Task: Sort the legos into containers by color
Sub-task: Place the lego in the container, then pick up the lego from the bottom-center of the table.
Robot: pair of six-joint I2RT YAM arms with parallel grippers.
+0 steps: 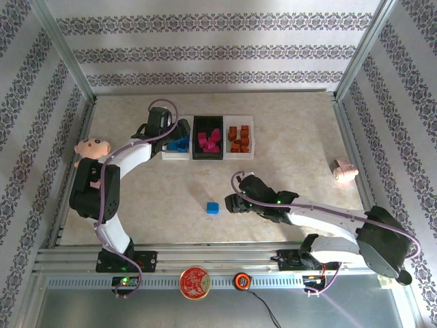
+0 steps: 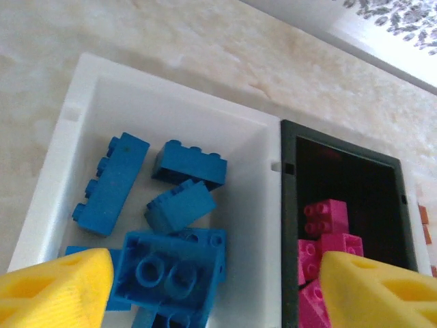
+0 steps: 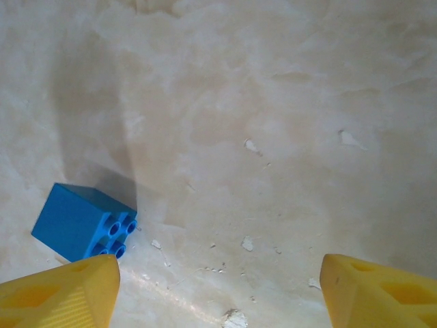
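Note:
Three joined bins sit at the back of the table: a white bin (image 1: 168, 154) with several blue legos (image 2: 171, 270), a black bin (image 1: 196, 137) with magenta legos (image 1: 209, 141), and a white bin (image 1: 250, 130) with orange legos (image 1: 239, 139). My left gripper (image 1: 158, 130) hovers open over the blue bin's right side, with nothing between its yellow fingers (image 2: 58, 287). One blue lego (image 1: 212, 208) lies alone on the table, studs sideways (image 3: 83, 222). My right gripper (image 1: 234, 203) stands open just right of it, empty.
A pink plush doll (image 1: 92, 148) lies at the left edge beside the left arm. A pink-white roll (image 1: 345, 170) rests at the right. Metal frame rails (image 1: 348, 140) border the table. Bare table (image 1: 287, 137) stretches between the bins and the roll.

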